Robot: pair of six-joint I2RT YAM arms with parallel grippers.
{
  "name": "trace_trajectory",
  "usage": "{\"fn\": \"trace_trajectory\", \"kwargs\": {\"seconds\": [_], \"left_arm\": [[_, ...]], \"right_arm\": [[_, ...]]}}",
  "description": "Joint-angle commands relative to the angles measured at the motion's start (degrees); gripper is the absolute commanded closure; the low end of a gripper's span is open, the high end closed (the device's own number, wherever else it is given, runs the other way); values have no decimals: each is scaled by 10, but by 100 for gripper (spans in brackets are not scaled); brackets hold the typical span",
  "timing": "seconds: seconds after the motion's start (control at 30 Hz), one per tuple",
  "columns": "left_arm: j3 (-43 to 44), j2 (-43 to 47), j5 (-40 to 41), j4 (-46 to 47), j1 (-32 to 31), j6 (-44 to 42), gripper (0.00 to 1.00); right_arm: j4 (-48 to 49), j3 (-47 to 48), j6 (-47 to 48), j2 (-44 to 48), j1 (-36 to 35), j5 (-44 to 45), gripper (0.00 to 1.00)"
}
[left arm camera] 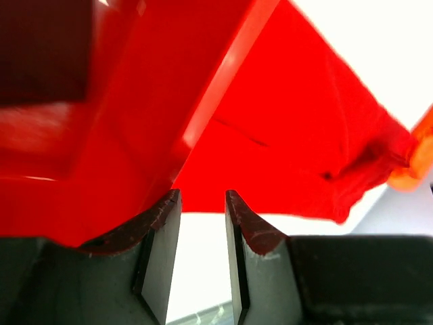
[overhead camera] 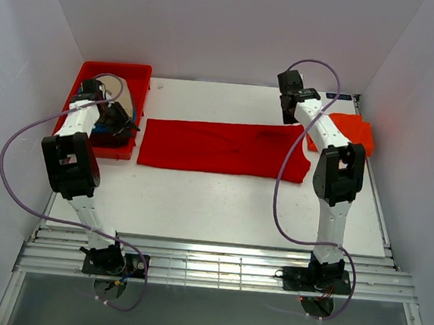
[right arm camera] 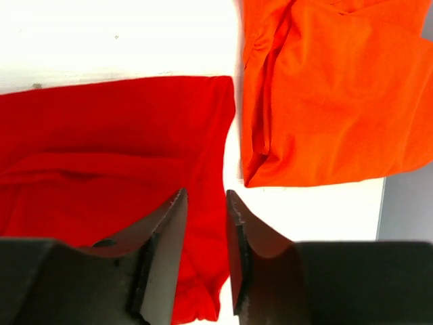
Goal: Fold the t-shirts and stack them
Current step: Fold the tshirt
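Observation:
A bright red t-shirt (overhead camera: pixel 218 147) lies folded into a long flat strip across the middle of the table. Over its left end, beside the red tray (overhead camera: pixel 137 72), my left gripper (overhead camera: pixel 133 125) is open. In the left wrist view only bare table shows between the fingers of the left gripper (left arm camera: pixel 203 203), with the red t-shirt (left arm camera: pixel 298 135) just beyond. My right gripper (overhead camera: pixel 289 117) hangs over the strip's far right corner. In the right wrist view, the right gripper (right arm camera: pixel 205 200) is open with the red t-shirt's edge (right arm camera: pixel 115 156) below. An orange-red t-shirt (right arm camera: pixel 331 95) lies folded beside it.
The rigid red plastic tray (left arm camera: pixel 135 101) sits at the back left, its wall right next to my left fingers, and something pale lies inside it. The orange-red t-shirt (overhead camera: pixel 353 132) rests near the table's right edge. White walls close in the back and both sides.

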State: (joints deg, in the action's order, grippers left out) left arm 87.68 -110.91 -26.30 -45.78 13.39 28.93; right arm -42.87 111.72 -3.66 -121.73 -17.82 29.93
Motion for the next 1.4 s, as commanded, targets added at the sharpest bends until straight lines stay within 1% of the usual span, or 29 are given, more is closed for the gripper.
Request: {"fn": "trace_trajectory", "kwargs": {"seconds": [0.0, 0.1, 0.17, 0.2, 0.23, 0.27, 0.3, 0.33, 0.4, 0.43, 0.5, 0.53, 0.6, 0.63, 0.67, 0.73, 0.8, 0.97, 1.23, 1.37], "left_arm": [[30, 51, 95, 7, 9, 10, 56], [12, 87, 79, 24, 0, 17, 57], [-4, 104, 70, 50, -30, 10, 60], [-24, 118, 70, 60, -45, 4, 65], [-36, 123, 72, 79, -79, 0, 67], [-46, 126, 78, 87, -97, -6, 70], [-57, 127, 74, 103, -115, -6, 76], [-75, 122, 69, 111, -156, -4, 79], [-87, 113, 55, 129, -191, 10, 82], [-89, 101, 55, 148, -231, 14, 83], [-82, 84, 61, 162, -273, 23, 83], [-74, 75, 63, 171, -315, 24, 82], [-40, 33, 73, 173, -350, 31, 82], [-27, 19, 75, 173, -378, 32, 82], [-6, -9, 77, 173, -390, 36, 82], [13, -32, 78, 177, -416, 45, 82], [36, -61, 79, 179, -428, 48, 82], [57, -91, 84, 185, -454, 56, 82], [7, -115, 97, 197, -467, 52, 83], [-18, -119, 100, 205, -471, 53, 83]], "right_arm": [[17, 17, 7, 3, 6, 36, 62], [18, 0, 5, 15, 5, 68, 59], [18, -11, 2, 28, 6, 81, 58], [17, -14, 0, 35, 5, 76, 58], [25, -24, -1, 43, 6, 46, 59], [34, -30, 2, 60, 5, 21, 59], [43, -36, 4, 66, 5, -6, 60], [54, -40, 7, 70, 5, -70, 60], [53, -34, 7, 67, 3, -113, 60], [44, -28, 7, 61, 2, -132, 60], [37, -11, 7, 39, 2, -149, 60], [34, -6, 7, 32, 2, -165, 60], [37, 2, 7, 18, 0, -180, 60], [38, 3, 8, 11, 1, -191, 60], [38, 7, 9, 6, 1, -198, 60], [40, 18, 16, -1, -1, -223, 60], [42, 27, 23, -13, -4, -246, 60], [49, 50, 33, -43, -12, -283, 59], [57, 76, 34, -89, -31, -346, 59], [57, 88, 34, -109, -46, -342, 58]]}}
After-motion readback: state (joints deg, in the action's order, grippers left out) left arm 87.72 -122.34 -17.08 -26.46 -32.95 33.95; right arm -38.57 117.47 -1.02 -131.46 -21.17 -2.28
